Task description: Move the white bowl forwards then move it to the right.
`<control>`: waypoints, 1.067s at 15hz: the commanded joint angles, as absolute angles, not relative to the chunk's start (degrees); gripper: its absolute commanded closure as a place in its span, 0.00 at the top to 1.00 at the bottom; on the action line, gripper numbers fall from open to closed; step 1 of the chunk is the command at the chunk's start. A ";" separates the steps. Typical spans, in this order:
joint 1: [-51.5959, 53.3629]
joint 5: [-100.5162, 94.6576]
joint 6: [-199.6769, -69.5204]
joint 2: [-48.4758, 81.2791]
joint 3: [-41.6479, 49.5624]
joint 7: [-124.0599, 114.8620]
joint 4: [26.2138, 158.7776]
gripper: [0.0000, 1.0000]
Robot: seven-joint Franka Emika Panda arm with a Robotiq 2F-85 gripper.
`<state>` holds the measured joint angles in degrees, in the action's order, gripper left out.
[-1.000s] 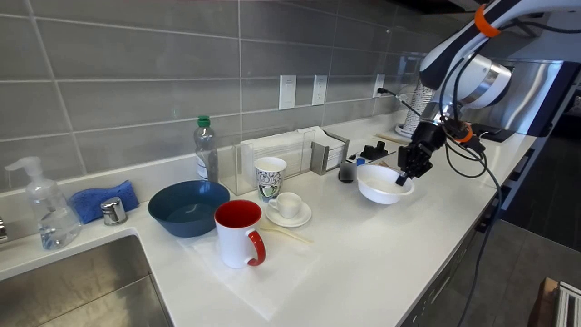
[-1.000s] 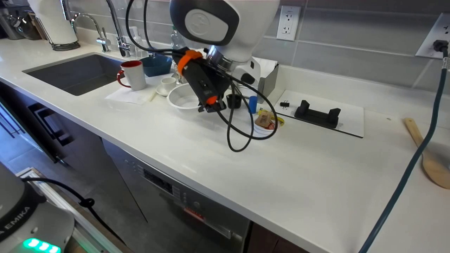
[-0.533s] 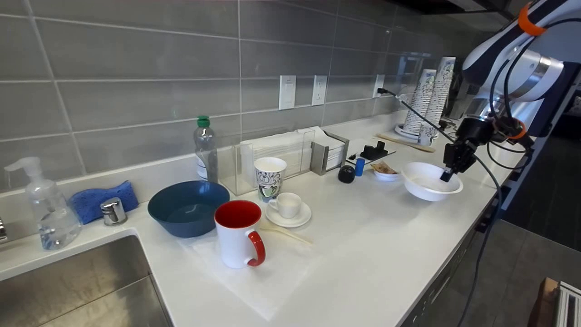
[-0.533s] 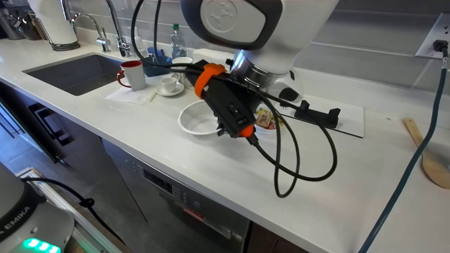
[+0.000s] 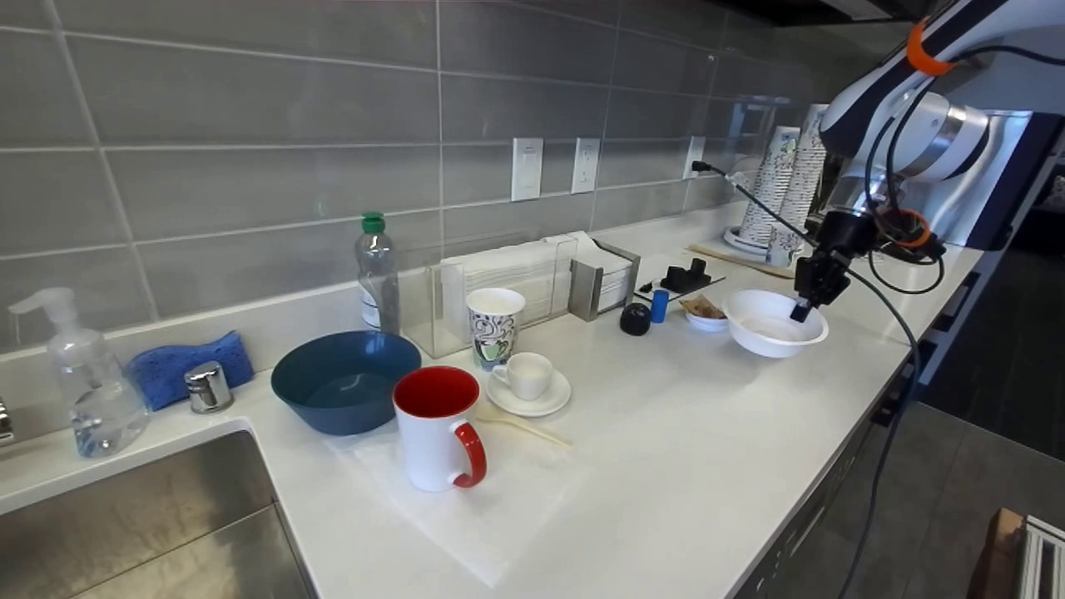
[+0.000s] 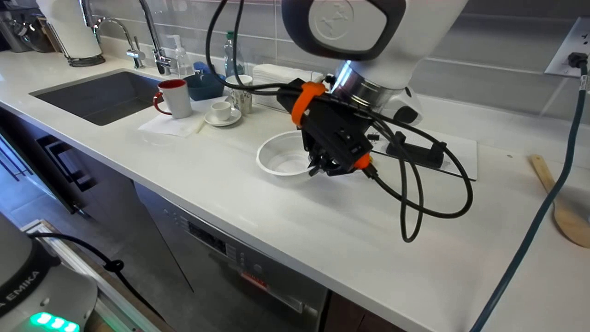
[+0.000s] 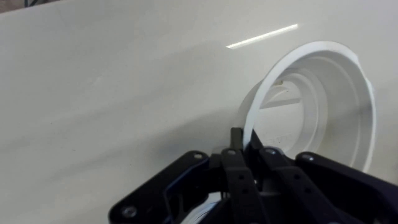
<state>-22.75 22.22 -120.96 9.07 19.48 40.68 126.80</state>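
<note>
In an exterior view, left to right: dark-blue bowl point(image 5: 345, 387), red-and-white mug point(image 5: 424, 449), white cup point(image 5: 530, 376) on saucer point(image 5: 532, 408), all well apart from the gripper point(image 7: 245, 134). Then small white dish point(image 5: 709, 325), just beside the white bowl point(image 5: 761, 329). White bowl is left of the gripper, its right rim pinched. Wrist view: one finger point(image 7: 236, 138) outside the wall, one inside. Can't tell if its base touches the counter point(image 5: 649, 466).

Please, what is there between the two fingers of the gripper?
The rim of the white bowl. The wrist view shows it: one finger of the gripper is outside the bowl, the other inside.
</note>
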 commanded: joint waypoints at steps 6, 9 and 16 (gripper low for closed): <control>-23.70 19.20 -118.21 19.14 15.37 40.24 117.87 0.37; -23.95 17.98 -117.95 18.66 15.06 40.20 117.87 0.59; -21.62 11.96 -119.23 9.43 15.73 34.46 123.49 1.00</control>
<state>-22.95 14.84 -119.35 15.74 16.18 38.94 119.64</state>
